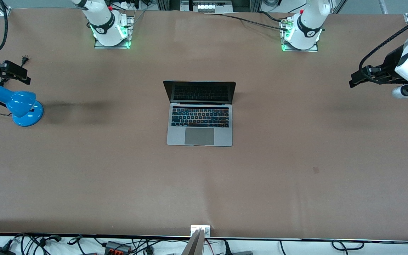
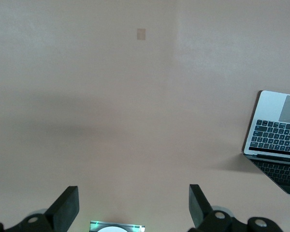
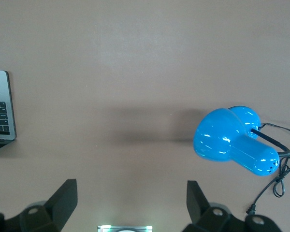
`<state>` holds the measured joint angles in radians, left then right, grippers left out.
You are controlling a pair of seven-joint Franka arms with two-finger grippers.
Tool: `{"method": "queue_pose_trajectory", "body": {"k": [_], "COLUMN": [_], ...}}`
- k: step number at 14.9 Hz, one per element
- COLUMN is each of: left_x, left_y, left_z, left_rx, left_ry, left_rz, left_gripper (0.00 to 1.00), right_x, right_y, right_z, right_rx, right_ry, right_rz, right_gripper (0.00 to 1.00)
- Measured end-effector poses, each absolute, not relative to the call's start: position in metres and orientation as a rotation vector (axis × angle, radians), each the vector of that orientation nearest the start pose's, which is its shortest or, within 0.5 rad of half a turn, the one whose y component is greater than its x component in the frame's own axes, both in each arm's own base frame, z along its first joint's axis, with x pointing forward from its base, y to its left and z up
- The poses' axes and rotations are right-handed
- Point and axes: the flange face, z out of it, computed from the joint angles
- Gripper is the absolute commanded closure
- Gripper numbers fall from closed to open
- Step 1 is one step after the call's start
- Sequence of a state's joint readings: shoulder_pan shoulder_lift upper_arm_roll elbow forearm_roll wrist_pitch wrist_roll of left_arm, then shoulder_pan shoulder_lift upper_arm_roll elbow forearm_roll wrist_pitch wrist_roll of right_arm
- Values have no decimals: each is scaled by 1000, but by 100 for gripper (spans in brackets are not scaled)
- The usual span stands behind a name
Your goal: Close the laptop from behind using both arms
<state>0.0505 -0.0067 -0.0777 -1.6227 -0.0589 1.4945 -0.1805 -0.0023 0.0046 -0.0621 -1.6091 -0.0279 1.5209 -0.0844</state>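
The left pincer [image 1: 353, 80] hangs in the air over the left arm's end of the surface [image 1: 296, 170], its two black fingers [image 2: 67, 205] spread wide and released, gripping nothing. The right pincer [image 1: 25, 75] hangs over the right arm's end of the surface with its fingers [image 3: 65, 198] likewise spread apart and empty; a blue desk lamp [image 1: 17, 104] with a black cord sits on the surface just beneath it. Both pincers are well apart from the laptop [image 1: 199, 113].

The laptop sits in the middle of the surface, between the two arm bases and nearer the front camera than they are. It is open, lid raised and leaning slightly back toward the bases, the dark screen facing the front camera and reflecting the keys. Its body is slim silver-grey metal with a black keyboard, and a grey trackpad on the part nearest the front camera. Its edges run square with those of the surface. Both wrist views catch a corner of it, showing the keyboard deck lying flat.
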Motion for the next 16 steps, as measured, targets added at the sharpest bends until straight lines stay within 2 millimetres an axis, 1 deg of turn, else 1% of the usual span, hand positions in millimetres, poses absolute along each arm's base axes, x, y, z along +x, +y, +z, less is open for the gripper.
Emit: {"method": "queue_pose_trajectory", "body": {"k": [9,14,16], "left_x": [542,542,542], "left_y": [-22,-27,-28], "left_z": [598,599,600], "left_rx": [-3172,-3173,-3173], "left_ry": [-241,-226,-223], "left_rz": [202,199,194], "left_gripper": [0,0,0], "right_x": [549,557,558], "right_y": [-38,-38,-37], "right_z": [598,581,577], "right_rx": [-3159,-3152,-3150], "right_ry": [-32,-34,-36], "right_rz": [153,201,211], "right_gripper": [0,0,0]}}
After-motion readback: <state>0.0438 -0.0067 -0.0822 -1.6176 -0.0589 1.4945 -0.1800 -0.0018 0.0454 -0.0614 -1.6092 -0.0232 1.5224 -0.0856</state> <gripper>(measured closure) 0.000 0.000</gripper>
